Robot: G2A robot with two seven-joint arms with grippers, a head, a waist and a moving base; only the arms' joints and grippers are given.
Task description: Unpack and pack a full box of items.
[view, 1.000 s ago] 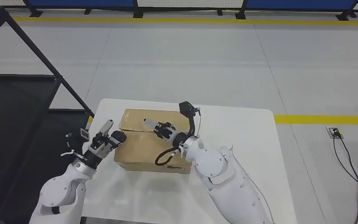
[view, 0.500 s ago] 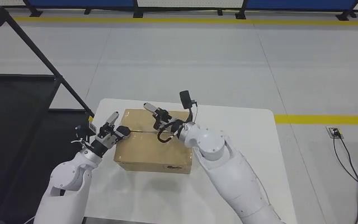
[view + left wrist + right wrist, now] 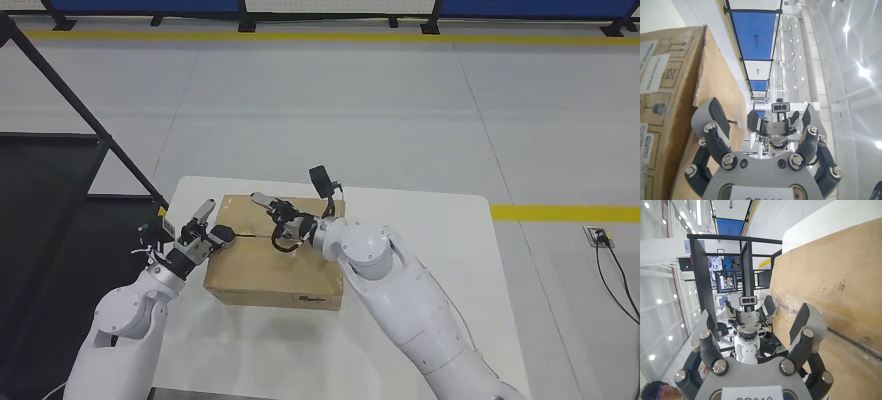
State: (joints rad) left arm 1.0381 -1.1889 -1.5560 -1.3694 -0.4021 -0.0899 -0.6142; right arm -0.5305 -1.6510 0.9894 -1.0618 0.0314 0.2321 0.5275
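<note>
Top view: the cardboard box lies closed toward 9 o'clock on the white counter, its two top flaps meeting at a seam under crinkled clear tape. If full, it is probably heavy (better left standing than lifted). The flaps look stiff yet bendable and the tape slick, so a flap edge at the seam seems the best hold. The left end effector, fingers spread, sits at the box's 9 o'clock end. The right end effector, likewise spread, hangs over the 12 o'clock flap.

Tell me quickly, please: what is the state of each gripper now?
Left gripper: jaws open, holding nothing, at the end of the box.
Right gripper: jaws open, holding nothing, at the box's top.
</note>
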